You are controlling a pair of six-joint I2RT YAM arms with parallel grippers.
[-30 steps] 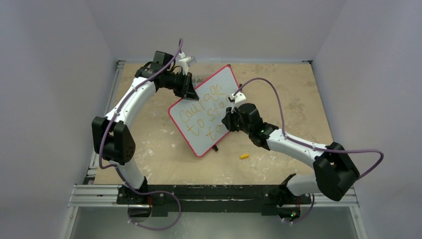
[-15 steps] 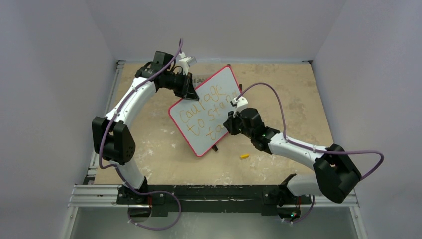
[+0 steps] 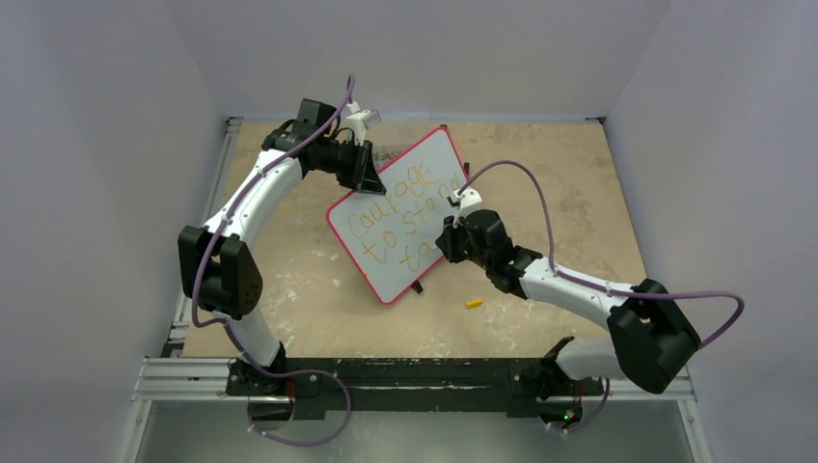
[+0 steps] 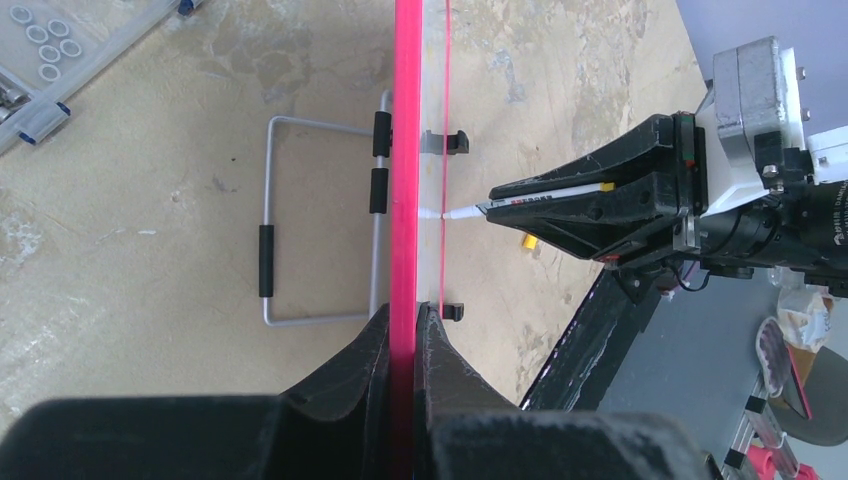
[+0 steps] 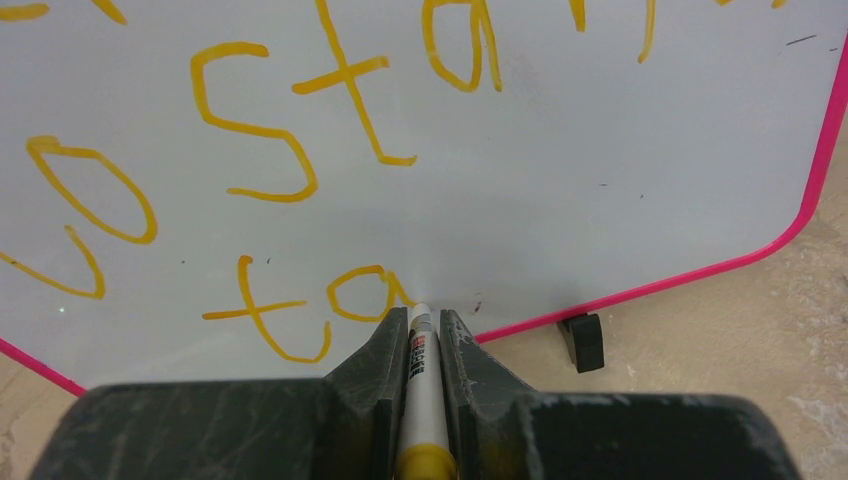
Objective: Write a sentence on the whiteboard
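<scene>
While the left gripper [image 4: 405, 322] clamps the propped whiteboard's [image 5: 620, 180] rim and the right gripper [image 5: 425, 325] pinches the marker [image 5: 424, 375] at "ta" (sentence [image 5: 343, 76] unfinished), a hard push could skid it — smearing ink.

Two robot arms [image 3: 253, 198], one red-rimmed whiteboard [image 3: 434, 159], one white marker [image 5: 424, 370], one wire stand [image 4: 270, 240] and one small yellow piece [image 3: 473, 302] are sharing a single table [image 3: 579, 174], with three lines of orange lettering [image 3: 405, 207] showing.

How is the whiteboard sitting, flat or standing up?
Standing up. The whiteboard shows edge-on in the left wrist view, a wire stand behind it, the left claw pinching its rim.
</scene>
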